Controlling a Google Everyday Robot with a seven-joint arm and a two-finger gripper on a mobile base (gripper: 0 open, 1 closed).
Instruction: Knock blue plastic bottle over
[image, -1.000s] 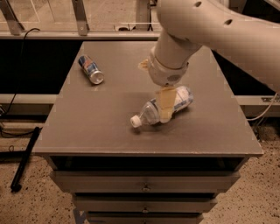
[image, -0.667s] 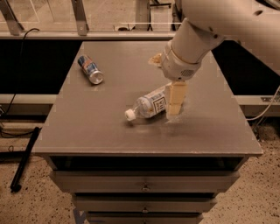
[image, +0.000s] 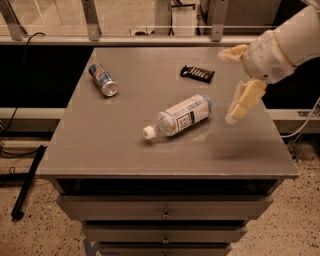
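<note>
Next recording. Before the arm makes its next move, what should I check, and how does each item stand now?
1. Blue plastic bottle knocked over: ok, it lies on its side mid-table, cap toward the front left.
2. End effector apart from the bottle: ok, it hangs to the bottle's right, near the table's right edge, not touching it.
3. Bottle away from the table edges: ok.
4. Bottle at rest, not rolling: ok.
5. Can out of the way: ok, on its side at the back left.
6. Black packet out of the way: ok, flat near the back, apart from bottle and end effector.
</note>
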